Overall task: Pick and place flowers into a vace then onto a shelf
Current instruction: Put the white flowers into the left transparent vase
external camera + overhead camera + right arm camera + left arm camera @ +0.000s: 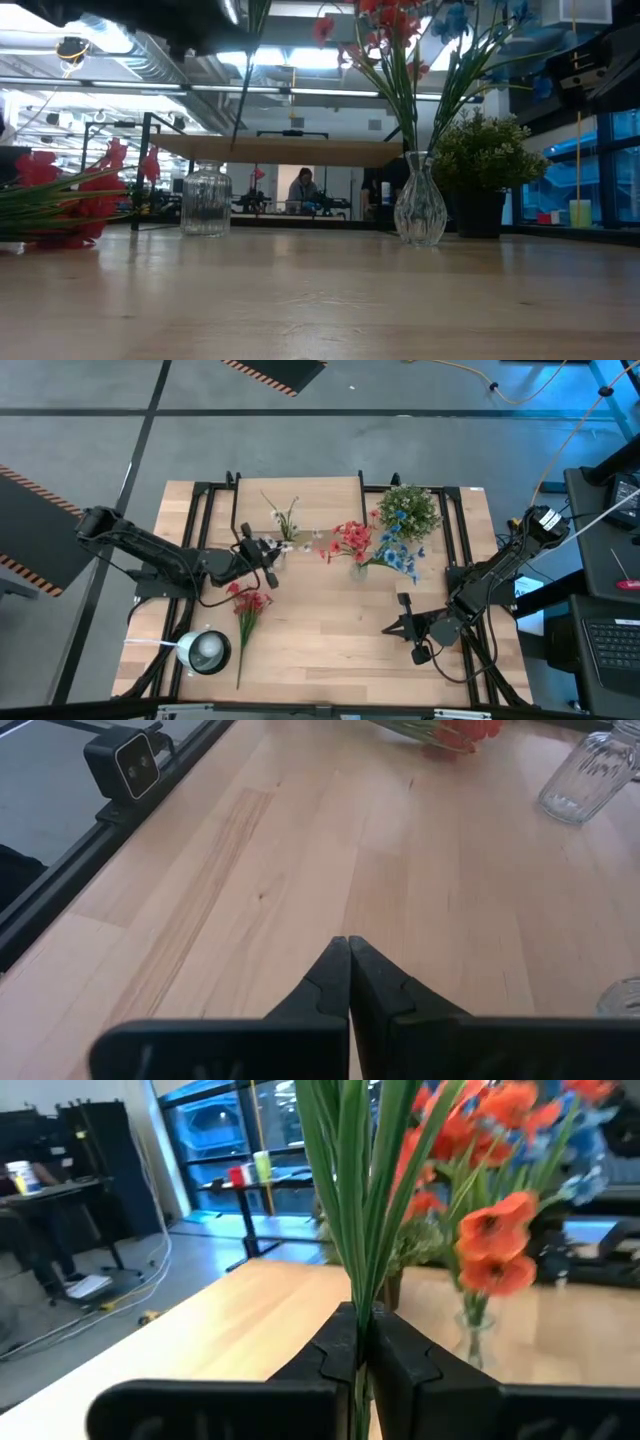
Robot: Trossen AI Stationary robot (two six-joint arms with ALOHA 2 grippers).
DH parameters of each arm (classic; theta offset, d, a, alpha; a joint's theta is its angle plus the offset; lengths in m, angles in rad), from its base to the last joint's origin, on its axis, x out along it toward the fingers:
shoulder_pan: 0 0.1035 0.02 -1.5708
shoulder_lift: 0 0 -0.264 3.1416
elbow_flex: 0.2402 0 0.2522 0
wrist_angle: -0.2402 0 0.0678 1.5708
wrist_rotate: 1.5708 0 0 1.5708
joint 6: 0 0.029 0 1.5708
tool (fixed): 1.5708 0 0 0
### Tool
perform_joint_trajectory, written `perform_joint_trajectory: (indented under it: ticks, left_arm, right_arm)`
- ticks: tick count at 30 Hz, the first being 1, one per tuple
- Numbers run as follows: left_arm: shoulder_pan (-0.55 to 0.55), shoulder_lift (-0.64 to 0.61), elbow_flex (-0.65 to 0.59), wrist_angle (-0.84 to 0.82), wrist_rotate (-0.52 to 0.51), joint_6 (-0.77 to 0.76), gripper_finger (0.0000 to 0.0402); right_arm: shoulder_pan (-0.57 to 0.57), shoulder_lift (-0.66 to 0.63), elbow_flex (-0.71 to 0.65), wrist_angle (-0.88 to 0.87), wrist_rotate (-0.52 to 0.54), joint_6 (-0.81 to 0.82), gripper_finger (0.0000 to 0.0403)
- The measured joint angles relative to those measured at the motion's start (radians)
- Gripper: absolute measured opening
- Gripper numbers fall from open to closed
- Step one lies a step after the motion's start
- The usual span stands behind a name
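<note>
Evidently the left end effector (pixel 360 1342) is clamped on a bundle of thin green stems (pixel 352 1190), fingers pinched low on them so the blooms stand free above. In the high view it (pixel 266 556) sits mid-surface with a whitish sprig (pixel 286 518) reaching away from it, near a ribbed glass jar (pixel 206 199), which is probably where this stem is meant to go. Beyond it, a clear vase (pixel 420 210) already holds red blooms (pixel 351 540) and blue blooms (pixel 396 552), so that part of the job looks done. Another red sprig (pixel 250 604) lies flat on the surface (pixel 330 630) nearer the left arm's base, waiting its turn. A bushy plant (pixel 408 510) stands just behind the vase. The shelf (pixel 285 151) spans the back in the low view, nothing visibly on it yet. The right end effector (pixel 348 970), fingers together and holding nothing, rests low over bare wood, out of the way.
</note>
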Motion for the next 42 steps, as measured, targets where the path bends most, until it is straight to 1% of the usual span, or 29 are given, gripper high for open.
perform_joint_trajectory:
  ticks: [5,12,15,19,21,28,34,36,40,42]
  left_arm:
    - [0.018,-0.048,-0.055,0.0,-0.002,-0.039,0.0013]
    - [0.015,-0.155,-0.118,0.024,0.004,-0.039,0.0013]
    - [0.016,-0.173,-0.141,0.023,0.002,-0.055,0.0013]
    - [0.016,-0.172,-0.179,0.025,-0.056,-0.066,0.0013]
    - [0.017,-0.172,-0.196,0.041,-0.068,-0.083,0.0013]
    - [0.018,-0.172,-0.204,0.074,-0.056,-0.095,0.0013]
    - [0.05,-0.145,-0.204,0.07,-0.053,-0.109,0.0013]
    - [0.063,-0.123,-0.204,0.071,-0.038,-0.121,0.0013]
    - [0.081,-0.078,-0.204,0.07,0.024,-0.154,0.0013]
    - [0.083,-0.058,-0.204,0.074,0.032,-0.166,0.0013]
  right_arm:
    - [0.0,0.0,0.0,0.0,0.0,0.0,0.0]
    - [0.0,0.0,0.0,-0.006,0.0,0.001,0.0]
    - [0.0,0.0,0.0,-0.006,0.0,0.002,0.0]
    - [0.0,0.0,0.0,-0.006,0.001,0.002,0.0]
    - [0.0,0.0,0.0,-0.006,0.001,0.002,0.0]
    - [0.0,0.0,0.0,-0.006,0.01,0.0,0.0]
    - [-0.011,0.0,0.0,-0.007,0.011,0.0,0.0]
    - [-0.013,0.0,0.0,-0.007,0.011,0.001,0.0]
    - [-0.013,0.0,0.0,-0.008,0.011,0.001,0.0]
    - [-0.013,0.0,0.0,-0.008,0.01,0.001,0.0]
